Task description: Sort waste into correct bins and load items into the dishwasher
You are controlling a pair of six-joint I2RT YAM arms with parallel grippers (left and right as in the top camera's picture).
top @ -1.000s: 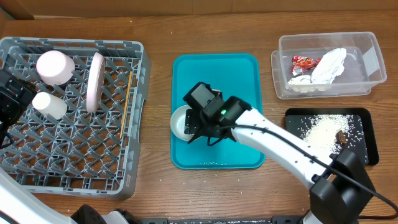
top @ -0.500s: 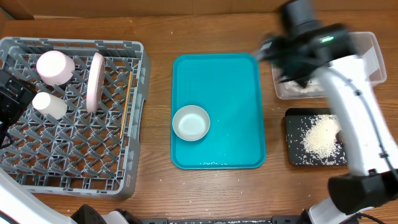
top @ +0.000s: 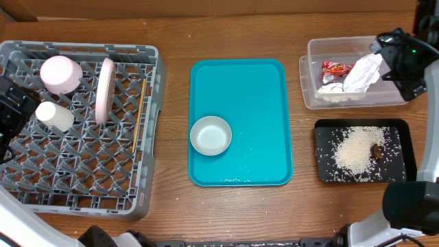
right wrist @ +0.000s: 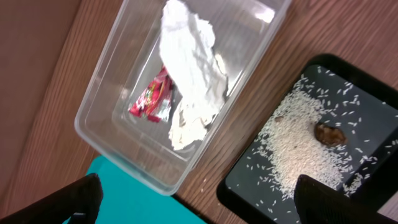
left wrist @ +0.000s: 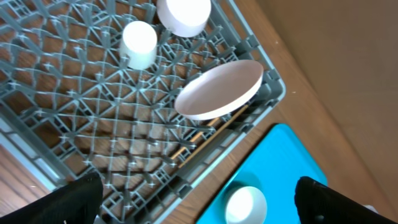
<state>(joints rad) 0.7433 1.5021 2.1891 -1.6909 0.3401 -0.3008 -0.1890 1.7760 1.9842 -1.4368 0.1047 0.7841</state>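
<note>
The grey dish rack [top: 82,171] holds a pale pink dish [top: 60,74], an upright white-pink plate [top: 105,89], a white cup [top: 55,116] and chopsticks [top: 142,116]. The white bowl [top: 210,135] sits on the teal tray [top: 254,89]. The clear tub [top: 310,96] holds the red wrapper [top: 337,68] and the white napkin [top: 362,72]. The black tray [top: 405,168] holds rice [top: 355,151] and a brown lump [top: 378,151]. My left gripper [left wrist: 199,211] is open and empty above the rack's left edge. My right gripper [right wrist: 205,211] is open and empty, high over the tub's right end [top: 403,63].
In the left wrist view the plate [left wrist: 219,90], cup [left wrist: 139,43] and bowl [left wrist: 245,205] show. In the right wrist view the napkin [right wrist: 189,62], wrapper [right wrist: 151,99] and rice [right wrist: 298,149] show. Stray rice grains lie on the teal tray's near edge [top: 233,180].
My right arm has left the white bowl on the teal tray and swung up and right to above the clear tub. The left arm has not moved.
</note>
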